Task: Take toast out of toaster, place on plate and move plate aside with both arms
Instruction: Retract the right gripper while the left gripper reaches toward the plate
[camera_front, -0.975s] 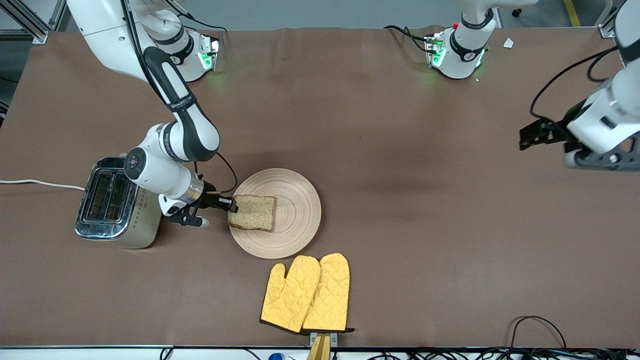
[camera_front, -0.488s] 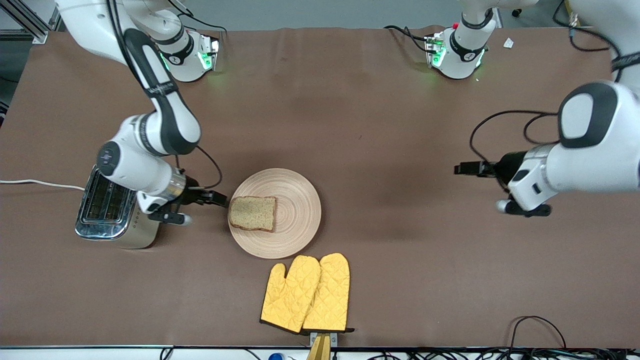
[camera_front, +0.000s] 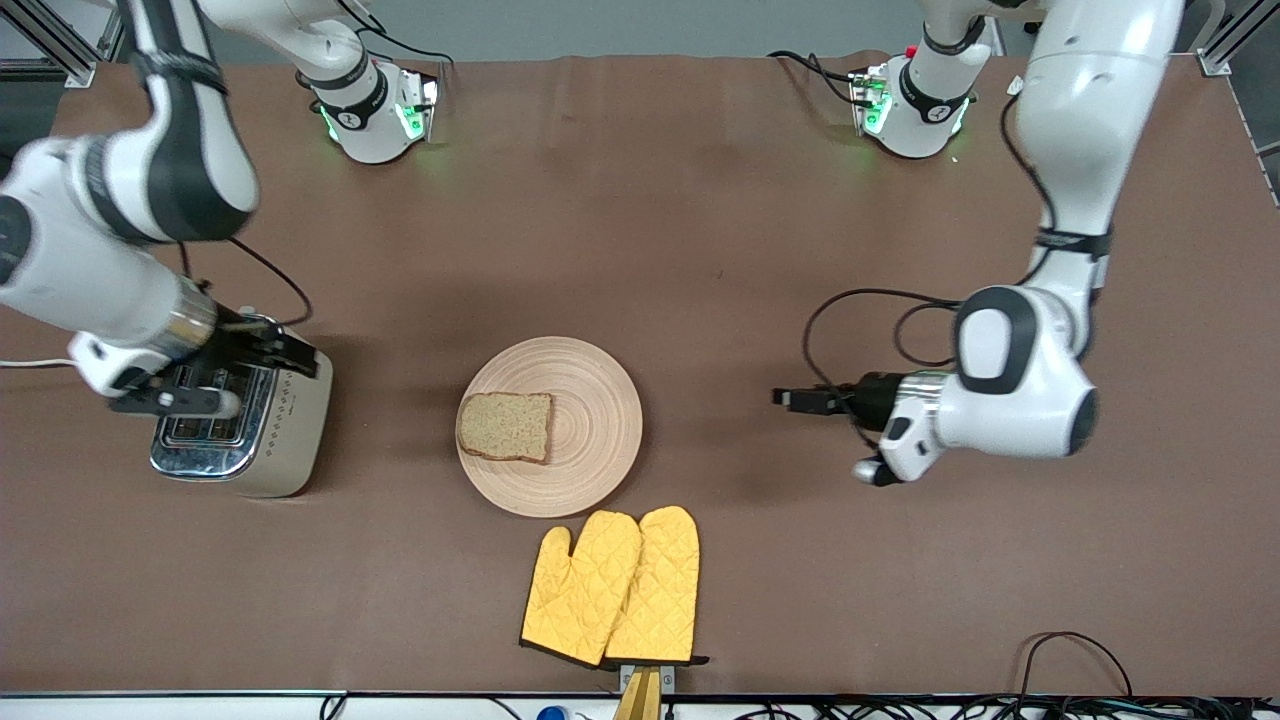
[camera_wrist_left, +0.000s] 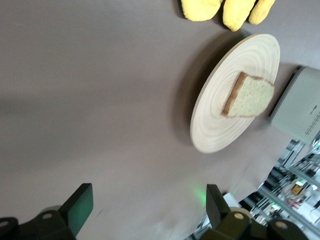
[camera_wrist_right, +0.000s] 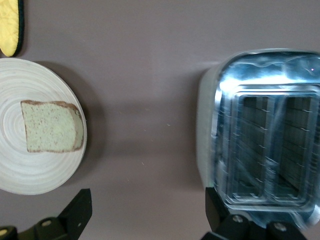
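Note:
The toast (camera_front: 505, 427) lies flat on the round light-wood plate (camera_front: 600, 420), on the side toward the toaster. My right gripper (camera_front: 300, 356) is open and empty, up over the toaster's edge that faces the plate. My left gripper (camera_front: 792, 400) is open and empty, over bare table between the plate and the left arm's end, pointing at the plate. The left wrist view shows its gripper (camera_wrist_left: 148, 210), the plate (camera_wrist_left: 220, 120) and the toast (camera_wrist_left: 248, 96). The right wrist view shows its gripper (camera_wrist_right: 148, 212), the plate (camera_wrist_right: 30, 170) and the toast (camera_wrist_right: 51, 126).
A chrome two-slot toaster (camera_front: 240, 420) stands toward the right arm's end, slots empty in the right wrist view (camera_wrist_right: 265, 150). Two yellow quilted oven mitts (camera_front: 615, 585) lie just nearer the front camera than the plate. A white cord (camera_front: 80, 368) runs from the toaster.
My right gripper let go of the toast and drew back from the plate to over the toaster. My left arm swung in from the table's end toward the plate.

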